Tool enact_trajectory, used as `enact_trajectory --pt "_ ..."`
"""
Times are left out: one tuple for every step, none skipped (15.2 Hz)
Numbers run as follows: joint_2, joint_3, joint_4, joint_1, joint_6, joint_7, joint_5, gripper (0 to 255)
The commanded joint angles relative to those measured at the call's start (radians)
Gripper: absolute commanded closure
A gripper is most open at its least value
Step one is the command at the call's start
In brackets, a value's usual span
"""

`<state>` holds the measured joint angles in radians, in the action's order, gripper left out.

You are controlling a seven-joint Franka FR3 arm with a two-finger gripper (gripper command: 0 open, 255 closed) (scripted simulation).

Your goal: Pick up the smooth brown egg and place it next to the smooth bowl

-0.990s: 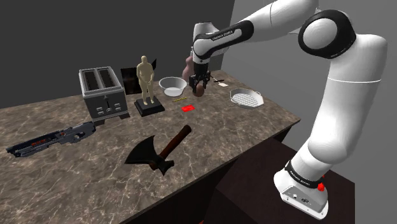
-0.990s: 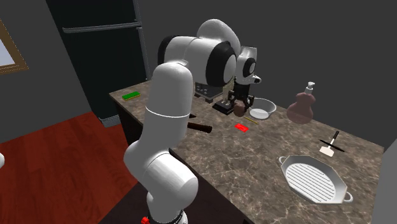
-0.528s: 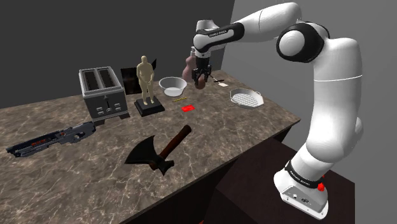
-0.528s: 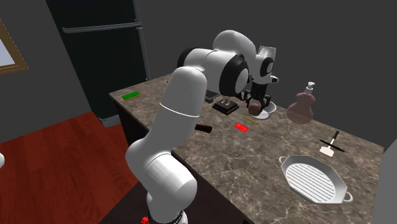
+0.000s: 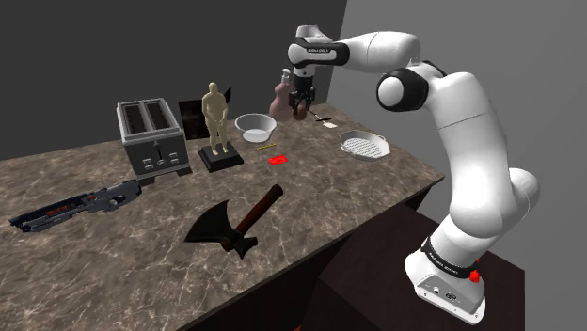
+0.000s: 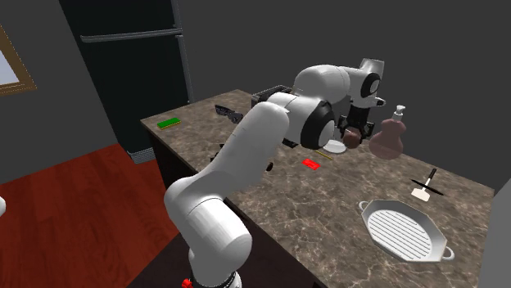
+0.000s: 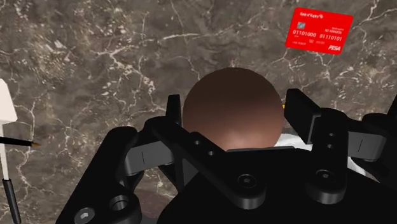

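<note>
Tool [image 5: 299, 107] clamped on brown egg [image 7: 232, 105], above table [image 5: 141, 226]. Bowl [image 5: 254, 124] near tool. Red card [image 7: 318, 28] off to the side.

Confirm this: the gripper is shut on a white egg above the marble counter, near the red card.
Wrong on colour: the egg is brown, not white, as the wrist view shows. The gripper is shut on it above the marble counter, near the red card.

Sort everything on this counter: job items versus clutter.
Job: brown egg, clasped in the tool; white bowl.
Clutter: toaster, figurine, axe, red card, grill pan, brown bottle, blaster.
</note>
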<state>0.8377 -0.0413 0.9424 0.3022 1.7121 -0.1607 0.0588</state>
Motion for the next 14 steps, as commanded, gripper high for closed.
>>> enact_trajectory --pt "0.125 0.005 -0.219 0.009 -0.093 -0.022 0.0 255" --pt "0.12 0.005 -0.195 0.01 -0.075 -0.021 0.0 255" --pt "0.116 0.004 -0.175 0.01 -0.059 -0.021 0.0 255" --pt "0.113 0.004 -0.155 0.011 -0.043 -0.02 0.0 255" --pt "0.111 0.004 -0.14 0.011 -0.028 -0.02 0.001 255" --pt "0.11 0.004 -0.124 0.012 -0.014 -0.019 0.001 255" --pt "0.11 0.004 -0.11 0.012 0.0 -0.018 0.001 255" --pt "0.109 0.004 -0.096 0.012 0.014 -0.018 0.001 255" --pt "0.11 0.004 -0.084 0.012 0.026 -0.017 0.001 255" --pt "0.111 0.004 -0.072 0.013 0.039 -0.017 0.001 255" --pt "0.114 0.004 -0.063 0.013 0.051 -0.017 0.001 255" --pt "0.116 0.004 -0.054 0.013 0.062 -0.016 0.002 255" --pt "0.118 0.004 -0.045 0.013 0.074 -0.016 0.002 255" --pt "0.121 0.005 -0.036 0.013 0.085 -0.015 0.002 255"
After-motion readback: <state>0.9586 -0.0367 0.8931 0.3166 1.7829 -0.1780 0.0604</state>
